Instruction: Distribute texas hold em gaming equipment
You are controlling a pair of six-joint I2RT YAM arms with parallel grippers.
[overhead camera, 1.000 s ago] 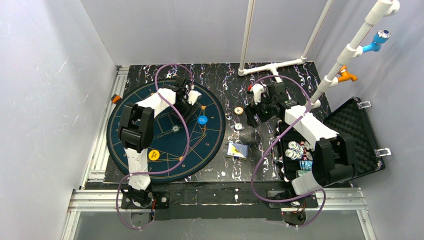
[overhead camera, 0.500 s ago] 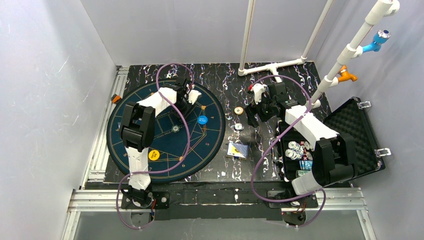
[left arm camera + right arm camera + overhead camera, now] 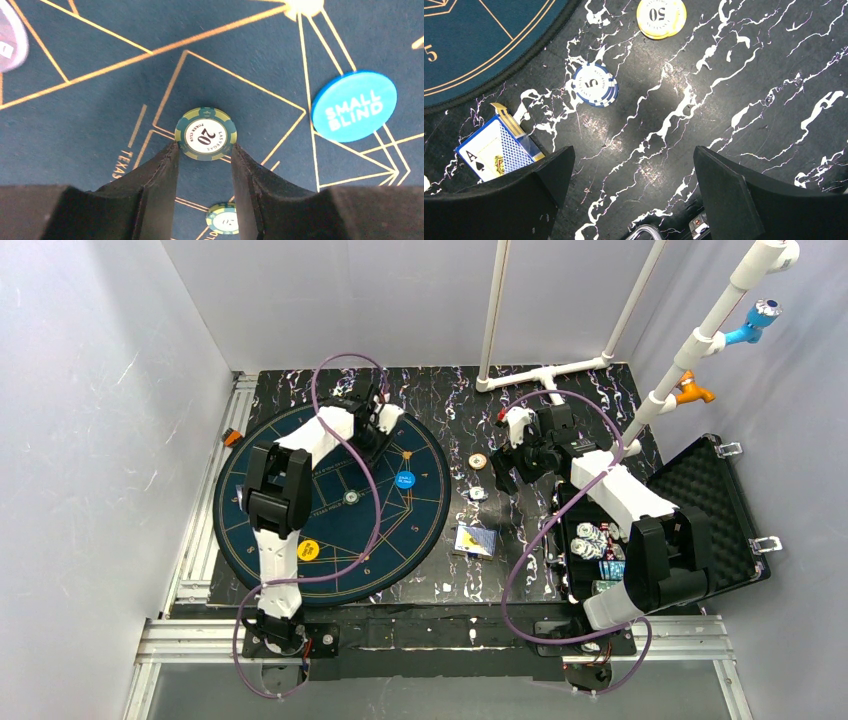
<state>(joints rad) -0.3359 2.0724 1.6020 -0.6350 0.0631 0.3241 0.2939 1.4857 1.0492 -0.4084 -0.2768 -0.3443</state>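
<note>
Far left: the round dark-blue mat covers the left half of the black marbled table. A yellow button disc lies on the mat's near part.

The left gripper is over the far part of the mat. I see its two fingertips pinching a green-and-yellow chip marked 20 by the rim, one tip on each side. In the gap between the fingers, a second 20 chip lies flat on the mat. A blue disc reading SMALL BLIND lies on the right part of the mat, apart from both chips.

Off the mat, on bare table, three things run from far to near. First a short stack of yellow 50 chips, then a short stack of blue-and-white 5 chips. Last is a blue card pack showing an ace of spades, near the mat's right edge.

The right gripper hangs over bare table just right of those stacks. Its jaws are spread wide with nothing between them.

Far right: the black foam-lined case lies open. More chips sit in its tray, partly hidden by the right arm.
</note>
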